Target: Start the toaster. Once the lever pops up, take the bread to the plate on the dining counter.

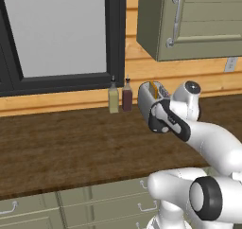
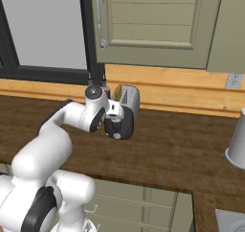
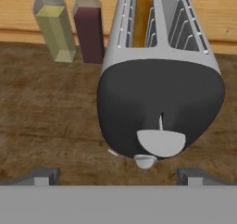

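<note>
Hand view looks straight at the rounded silver-grey toaster with its black end panel [image 3: 162, 93], standing on the dark-brown wood-grain table [image 3: 46, 126] against the pale wood wall strip. A light tan slice of bread with a darker crust [image 3: 142, 15] stands upright in the left slot; the right slot looks empty. The pale lever [image 3: 161, 142] juts from the low middle of the black panel, with a small light knob [image 3: 145, 161] just beneath it. Just beside the toaster stand two small bottles, one yellowish [image 3: 55, 31] and one dark red [image 3: 89, 33]. The tool [image 3: 118, 174] is spread wide, holding nothing, its two dark tips framing the lever and apart from it.

The toaster looks rigid and heavy enough to stay put under a downward press on the lever. The bread is probably light, soft and crumbly; taking hold across its exposed top edge, gently, seems best.
</note>
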Available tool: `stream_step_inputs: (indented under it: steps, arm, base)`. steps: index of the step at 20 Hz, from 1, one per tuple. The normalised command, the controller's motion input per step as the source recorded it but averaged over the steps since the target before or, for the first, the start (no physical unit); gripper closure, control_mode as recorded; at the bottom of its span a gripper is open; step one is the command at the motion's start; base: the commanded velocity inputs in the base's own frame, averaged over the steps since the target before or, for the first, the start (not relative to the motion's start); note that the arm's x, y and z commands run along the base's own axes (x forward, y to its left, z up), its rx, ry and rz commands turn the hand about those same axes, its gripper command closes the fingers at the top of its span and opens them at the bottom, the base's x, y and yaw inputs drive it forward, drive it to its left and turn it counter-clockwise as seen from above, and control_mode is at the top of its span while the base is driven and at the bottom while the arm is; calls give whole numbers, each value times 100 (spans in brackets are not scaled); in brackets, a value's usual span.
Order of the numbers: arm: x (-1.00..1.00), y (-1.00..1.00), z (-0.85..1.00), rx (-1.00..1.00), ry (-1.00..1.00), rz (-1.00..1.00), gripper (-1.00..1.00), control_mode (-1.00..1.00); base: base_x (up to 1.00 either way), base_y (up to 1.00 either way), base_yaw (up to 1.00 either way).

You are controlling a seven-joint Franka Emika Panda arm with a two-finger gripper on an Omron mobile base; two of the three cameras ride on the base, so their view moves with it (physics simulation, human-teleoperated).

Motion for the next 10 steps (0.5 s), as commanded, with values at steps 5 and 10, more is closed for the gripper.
stream_step_inputs:
  steps: [5, 10]
  arm:
    - [10, -3, -11, 0, 0, 0, -100, -100]
    - [17, 0, -5, 0, 1, 0, -100, -100]
  base:
    - [0, 0, 0]
    - [0, 0, 0]
